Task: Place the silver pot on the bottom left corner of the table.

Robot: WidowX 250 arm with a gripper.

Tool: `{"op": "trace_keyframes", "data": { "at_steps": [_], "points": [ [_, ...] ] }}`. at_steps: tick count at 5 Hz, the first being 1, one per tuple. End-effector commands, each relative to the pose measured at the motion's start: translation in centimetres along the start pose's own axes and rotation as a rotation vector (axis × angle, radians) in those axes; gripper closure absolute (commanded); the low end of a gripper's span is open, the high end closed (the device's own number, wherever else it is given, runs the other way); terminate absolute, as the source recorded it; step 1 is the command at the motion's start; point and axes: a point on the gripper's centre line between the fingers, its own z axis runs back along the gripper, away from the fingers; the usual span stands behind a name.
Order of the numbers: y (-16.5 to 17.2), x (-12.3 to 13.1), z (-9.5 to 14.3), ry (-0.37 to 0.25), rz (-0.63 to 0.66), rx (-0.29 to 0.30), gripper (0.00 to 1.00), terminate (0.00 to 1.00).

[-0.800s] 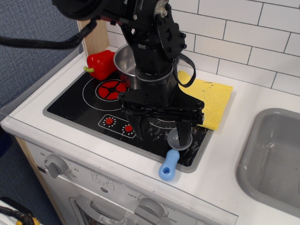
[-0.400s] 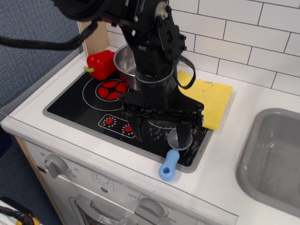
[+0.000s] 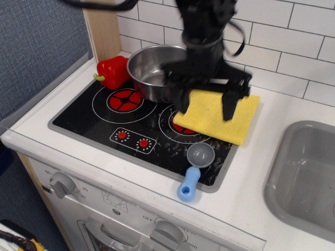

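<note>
Gripper [image 3: 205, 104] hung over the yellow cloth [image 3: 220, 112], fingers spread wide, nothing between them. I held nothing. Slight motion blur on the arm, so I could not tell whether the fingertips touched the cloth.

Pot [image 3: 152, 70] sat just to the gripper's left and a little behind it, at the back of the stovetop [image 3: 99, 117], overlapping the rear edge of the left burner ring. The gripper's left finger stood very near its rim; I could not tell if they touched. Pot upright, apparently empty.

Handling, my judgement: thin polished steel, stiff, light for its width, slippery on the outside wall. No handles visible. Too wide to span, so I would pinch the rolled rim, one finger inside and one outside, on the near side closest to the gripper. Expected it to tip when lifted from one edge; a low carry seemed wise.

Target corner of the table [image 3: 31, 138] lay well to the gripper's left and forward, white counter past the stovetop's front-left corner.

Count:
- pot: one
- red pepper [image 3: 112, 71]: one, left of the pot, just beside it
- cloth: one
- blue-handled scoop [image 3: 195, 166]: one, in front of the gripper
- burner rings: two
- sink [image 3: 306, 175]: one, to the gripper's right
</note>
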Motion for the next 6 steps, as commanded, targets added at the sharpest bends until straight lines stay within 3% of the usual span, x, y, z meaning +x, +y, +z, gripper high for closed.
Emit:
{"op": "trace_keyframes", "data": {
  "at_steps": [1,2,3,4,5,6],
  "points": [
    [-0.8,8.8,-1.2,-0.042,-0.115,0.108,0.0,0.0],
    [1.0,11.0,-1.2,-0.039,-0.108,0.126,0.0,0.0],
    [2.6,11.3,-1.2,-0.032,-0.091,0.139,0.0,0.0],
    [3.3,10.7,-1.0,-0.021,-0.085,0.104,0.0,0.0],
    [4.7,10.0,-1.5,-0.01,-0.051,0.113,0.0,0.0],
    [5.3,9.3,-4.1,0.052,-0.028,0.128,0.0,0.0]
  ]
}}
